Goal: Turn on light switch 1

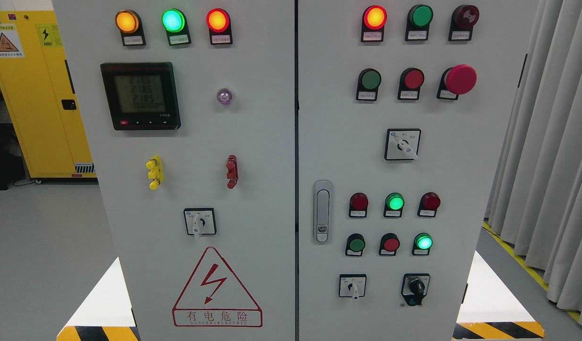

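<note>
Big grey control cabinet (272,156) fills the view, and neither robot hand shows, so can't tell how open they are or what they hold. Using the red warning triangle (217,288) as landmark: a white rotary switch (199,222) sits just above it, a meter display (140,95) higher up, more switches and lit green lamps (394,202) off right. Labels too small, so switch 1 is maybe that rotary one
</note>
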Controlling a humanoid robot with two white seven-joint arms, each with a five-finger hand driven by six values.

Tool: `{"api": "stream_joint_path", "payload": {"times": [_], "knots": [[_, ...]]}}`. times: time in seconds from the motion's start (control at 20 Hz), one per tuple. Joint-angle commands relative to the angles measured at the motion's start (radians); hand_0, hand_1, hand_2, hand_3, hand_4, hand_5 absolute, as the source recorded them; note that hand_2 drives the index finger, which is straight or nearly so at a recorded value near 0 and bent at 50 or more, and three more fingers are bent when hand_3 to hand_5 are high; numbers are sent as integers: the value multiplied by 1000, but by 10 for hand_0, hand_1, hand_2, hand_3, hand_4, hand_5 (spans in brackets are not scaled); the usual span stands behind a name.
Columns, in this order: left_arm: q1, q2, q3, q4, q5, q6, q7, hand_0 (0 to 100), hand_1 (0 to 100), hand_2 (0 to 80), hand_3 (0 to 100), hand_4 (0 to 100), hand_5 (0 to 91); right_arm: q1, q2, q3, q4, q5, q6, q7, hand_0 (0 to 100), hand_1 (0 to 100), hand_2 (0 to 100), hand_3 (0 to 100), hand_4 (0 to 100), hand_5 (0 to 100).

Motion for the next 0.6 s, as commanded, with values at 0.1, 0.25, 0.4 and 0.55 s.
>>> {"api": "stream_joint_path", "payload": {"times": [0.1,0.25,0.4,0.55], "knots": [[2,2,21,0,2,0,-1,263,264,0,0,0,0,0,0,0,0,-29,1,-1,0,500,40,0,0,0],[2,3,21,-1,2,-2,1,262,264,0,0,0,0,1,0,0,0,-29,1,-1,0,500,40,0,0,0],[9,3,19,-17,0,-6,2,262,264,0,0,0,0,0,0,0,0,-29,1,-1,0,500,40,0,0,0],[15,8,24,-93,3,-12,45,263,261,0,0,0,0,0,0,0,0,-29,1,1,0,500,40,0,0,0]]}}
